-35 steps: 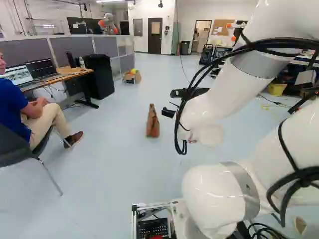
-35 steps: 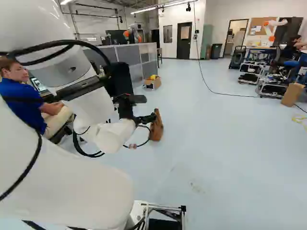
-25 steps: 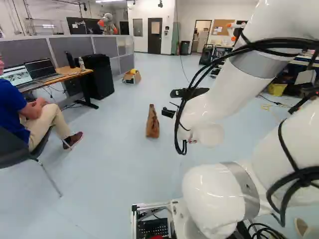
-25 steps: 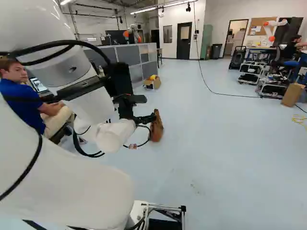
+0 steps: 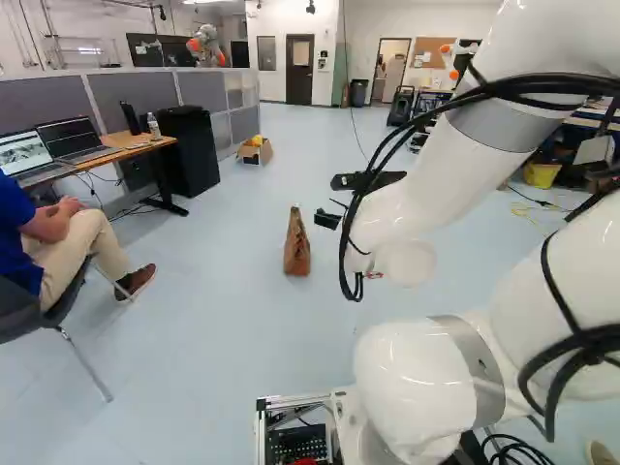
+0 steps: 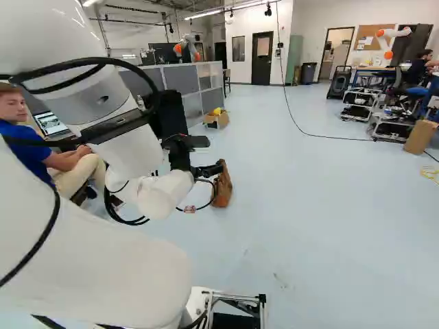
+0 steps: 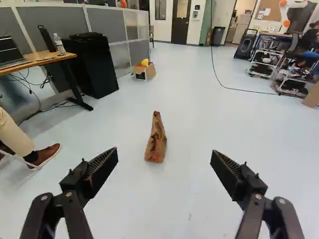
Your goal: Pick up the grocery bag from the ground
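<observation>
see the white arm (image 5: pixel 436 184) from behind, with black cables (image 5: pixel 585 339) looped along it and a metal frame (image 5: pixel 291 399) beside its foot in the left base view. further out, find the jaws spread wide, the two fingers well apart. past them, spot the brown paper bag (image 7: pixel 156 144) upright on the pale floor (image 7: pixel 184 194), narrow at the top and wrinkled down its front. in the wrist view, find it ahead of the jaws, in line with the space between them and apart from both. at the left of the left base view, see the wooden desk (image 5: pixel 136 142) with two laptops (image 5: pixel 73 140) and a clear bottle (image 5: pixel 153 125) on top, and just beyond it a tall black cabinet (image 5: pixel 189 155). deeper in, make out an open cardboard box (image 7: pixel 144 72) with something yellow (image 7: pixel 145 62) in it, near the gray partition (image 7: pixel 107 25). at the right of the right base view, see wheeled racks (image 6: pixel 360 99). toward the back, spot a black bin (image 7: pixel 218 36), a dark door (image 7: pixel 180 22) and another robot (image 6: pixel 394 33).
</observation>
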Controlling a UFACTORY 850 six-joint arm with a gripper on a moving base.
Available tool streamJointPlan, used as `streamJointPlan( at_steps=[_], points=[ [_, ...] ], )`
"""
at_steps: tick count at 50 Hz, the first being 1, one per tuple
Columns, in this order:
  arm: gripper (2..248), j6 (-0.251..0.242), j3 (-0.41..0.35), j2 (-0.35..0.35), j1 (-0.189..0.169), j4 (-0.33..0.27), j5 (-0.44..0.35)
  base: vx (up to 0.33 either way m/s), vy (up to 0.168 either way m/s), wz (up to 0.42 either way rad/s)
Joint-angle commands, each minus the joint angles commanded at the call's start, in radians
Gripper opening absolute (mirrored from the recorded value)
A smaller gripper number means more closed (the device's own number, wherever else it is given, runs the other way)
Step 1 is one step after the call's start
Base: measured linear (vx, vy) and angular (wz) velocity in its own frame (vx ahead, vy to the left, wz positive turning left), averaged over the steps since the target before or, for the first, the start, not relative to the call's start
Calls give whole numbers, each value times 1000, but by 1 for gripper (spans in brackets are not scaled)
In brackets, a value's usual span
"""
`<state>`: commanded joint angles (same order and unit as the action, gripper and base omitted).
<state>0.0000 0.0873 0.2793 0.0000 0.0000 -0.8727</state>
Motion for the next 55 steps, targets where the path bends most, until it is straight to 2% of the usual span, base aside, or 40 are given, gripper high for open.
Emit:
streamJointPlan(
  at_steps=[24,55],
  points=[
    [247,0,0,0,0,0,0,189,4,-13],
    [247,0,0,0,0,0,0,284,6,-24]
  ],
)
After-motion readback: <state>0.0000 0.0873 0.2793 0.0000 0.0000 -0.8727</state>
